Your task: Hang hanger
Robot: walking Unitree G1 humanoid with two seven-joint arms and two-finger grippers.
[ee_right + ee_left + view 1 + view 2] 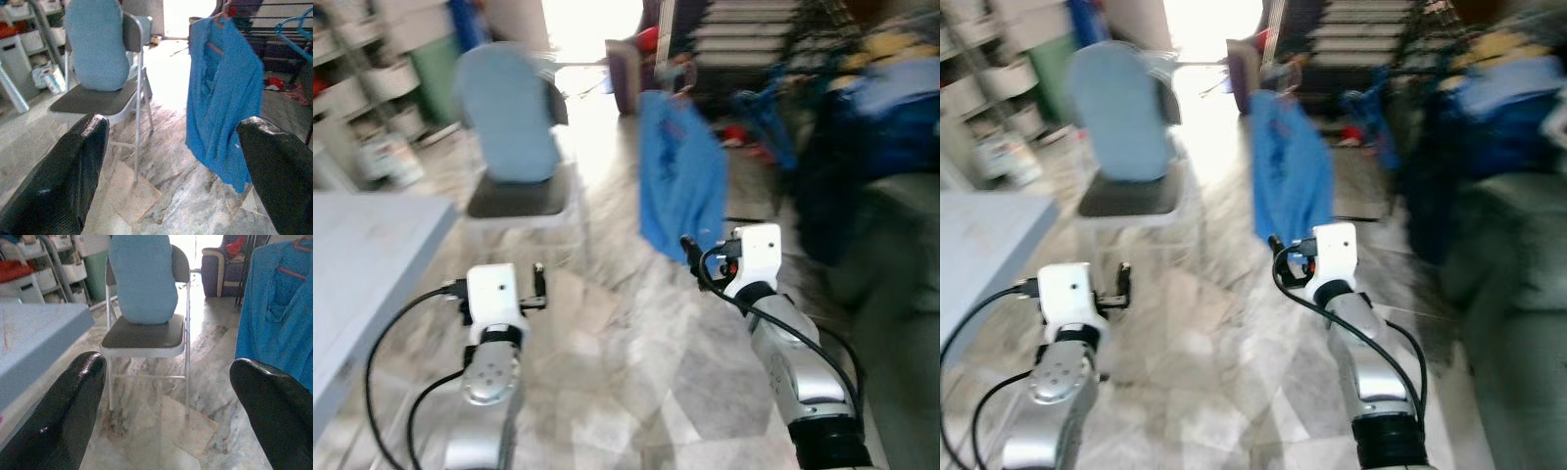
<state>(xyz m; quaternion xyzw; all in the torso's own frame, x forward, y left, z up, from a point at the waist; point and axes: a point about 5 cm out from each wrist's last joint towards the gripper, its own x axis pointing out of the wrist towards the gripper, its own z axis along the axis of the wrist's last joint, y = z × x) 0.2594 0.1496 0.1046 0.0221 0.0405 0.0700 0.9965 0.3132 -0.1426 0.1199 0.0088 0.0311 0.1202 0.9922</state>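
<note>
One blue shirt (222, 98) hangs on one hanger (215, 48) beyond the right gripper (171, 181), beside one folding chair (144, 333). Both the right gripper and the left gripper (166, 411) are held out with fingers spread wide, gripping nothing.

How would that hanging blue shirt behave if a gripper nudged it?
The blue shirt drapes in loose folds, so it is probably floppy and light. Hanging from a hanger at its collar, it would likely swing rather than resist.
</note>
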